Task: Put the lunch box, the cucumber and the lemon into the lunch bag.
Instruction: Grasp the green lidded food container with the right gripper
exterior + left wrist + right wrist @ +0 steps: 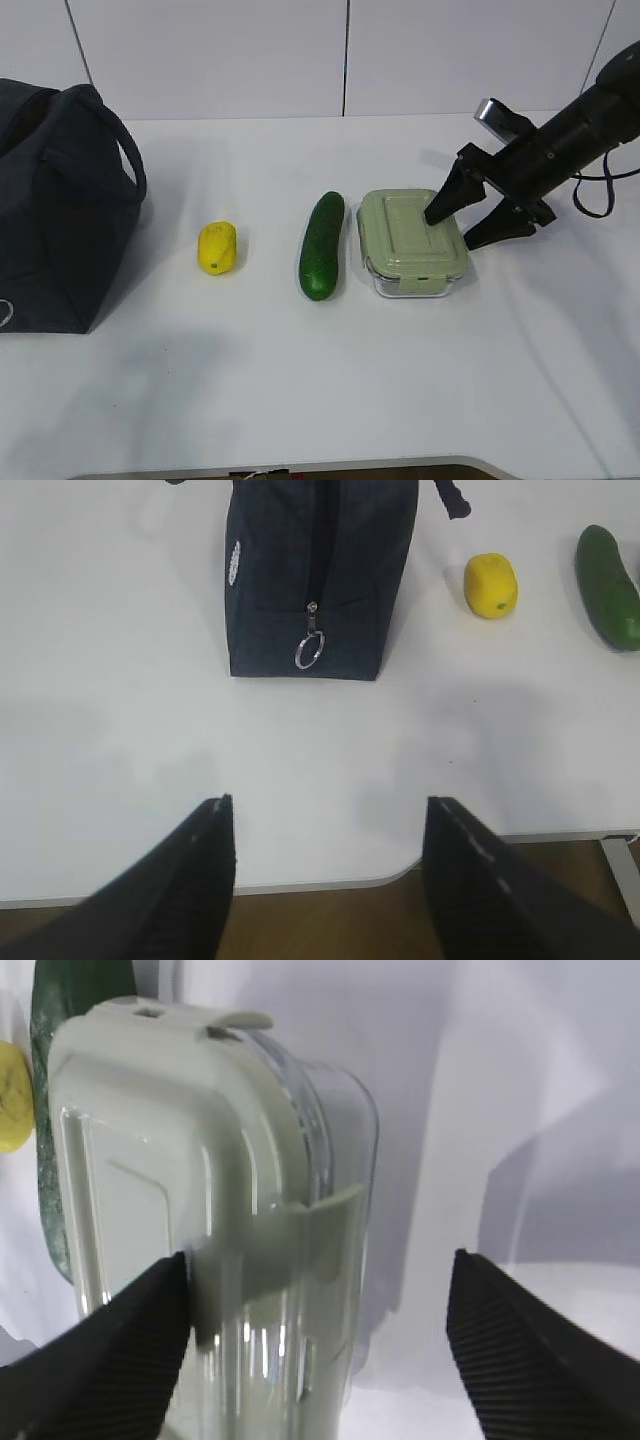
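The lunch box [412,242], clear with a sage-green lid, sits right of centre on the table; it also fills the right wrist view [210,1210]. The dark green cucumber [322,245] lies just left of it, and the yellow lemon [217,247] further left. The navy lunch bag [60,205] stands at the far left, its zipper open with the ring pull [310,650] hanging. My right gripper [467,225] is open at the box's right end, one finger over the lid, the other beside the box. My left gripper [328,820] is open and empty over the table's front edge.
The white table [300,380] ends in a front edge [330,885] near my left gripper. A white panelled wall [340,55] stands behind. The lemon [491,585] and cucumber [610,585] lie right of the bag in the left wrist view.
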